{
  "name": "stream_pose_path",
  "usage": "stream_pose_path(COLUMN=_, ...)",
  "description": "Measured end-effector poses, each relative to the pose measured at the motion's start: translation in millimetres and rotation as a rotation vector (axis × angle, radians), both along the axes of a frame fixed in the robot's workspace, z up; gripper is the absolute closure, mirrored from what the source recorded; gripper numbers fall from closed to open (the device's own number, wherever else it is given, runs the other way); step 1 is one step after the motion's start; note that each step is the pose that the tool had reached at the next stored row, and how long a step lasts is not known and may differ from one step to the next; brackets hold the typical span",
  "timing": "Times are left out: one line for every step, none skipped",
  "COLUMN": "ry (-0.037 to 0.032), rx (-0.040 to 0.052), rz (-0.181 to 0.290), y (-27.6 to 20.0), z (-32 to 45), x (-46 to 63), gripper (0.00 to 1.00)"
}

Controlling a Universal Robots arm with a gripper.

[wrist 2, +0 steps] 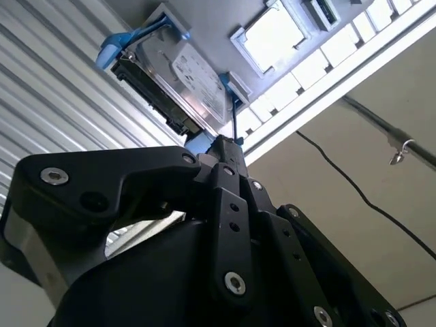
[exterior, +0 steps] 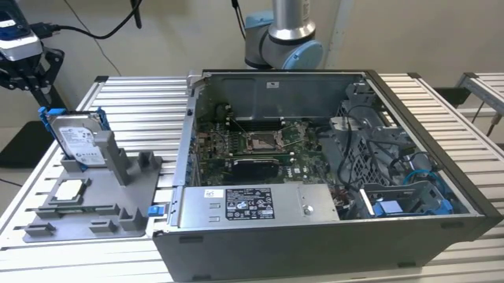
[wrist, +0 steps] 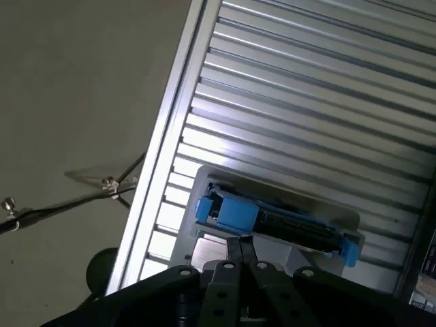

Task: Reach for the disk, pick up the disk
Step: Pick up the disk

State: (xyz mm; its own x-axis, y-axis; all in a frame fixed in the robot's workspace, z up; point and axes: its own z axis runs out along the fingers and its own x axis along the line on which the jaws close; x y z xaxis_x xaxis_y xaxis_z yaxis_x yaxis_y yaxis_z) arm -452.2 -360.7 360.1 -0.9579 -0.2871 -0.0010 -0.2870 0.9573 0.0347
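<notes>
The disk (exterior: 79,138) is a silver-grey drive with a white label and a blue frame. It stands on edge in a slot of the grey fixture (exterior: 102,203) at the exterior view's left. My gripper (exterior: 33,82) hangs above it and a little further toward the exterior view's left, not touching it. Both wrist views look past the black fingertips (wrist: 240,244) at the disk (wrist: 272,218), whose blue frame shows in both and label side (wrist 2: 187,85) only in the second. The fingertips (wrist 2: 228,144) lie together with nothing between them.
A small square silver chip (exterior: 69,190) lies in a low holder on the same fixture. An open computer case (exterior: 331,177) takes up the middle of the slatted metal table (exterior: 134,94), with a blue bracket (exterior: 393,207) inside. Cables hang beside the table's edge (wrist: 68,197).
</notes>
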Motion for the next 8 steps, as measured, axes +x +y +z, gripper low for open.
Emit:
stream_pose_path(ry=0.0000, rx=-0.0003, rz=0.011, y=0.0, z=0.0, x=0.0, gripper=1.00)
stream_pose_path(ry=0.0000, rx=-0.0005, rz=0.022, y=0.0, z=0.0, x=0.0, gripper=1.00)
stream_pose_path(ry=0.0000, rx=-0.0008, rz=0.034, y=-0.1, z=0.0, x=0.1, gripper=1.00)
stream_pose_path(ry=0.0000, rx=-0.0010, rz=0.048, y=-0.1, z=0.0, x=0.1, gripper=1.00)
stream_pose_path(ry=0.0000, rx=-0.0011, rz=0.061, y=-0.1, z=0.0, x=0.1, gripper=1.00)
stream_pose_path(ry=-0.0001, rx=-0.0014, rz=0.075, y=-0.1, z=0.0, x=0.1, gripper=1.00)
stream_pose_path(ry=-0.0001, rx=-0.0016, rz=0.090, y=-0.1, z=0.0, x=0.1, gripper=1.00)
stream_pose_path(ry=0.0000, rx=-0.0019, rz=0.106, y=-0.1, z=0.0, x=0.1, gripper=1.00)
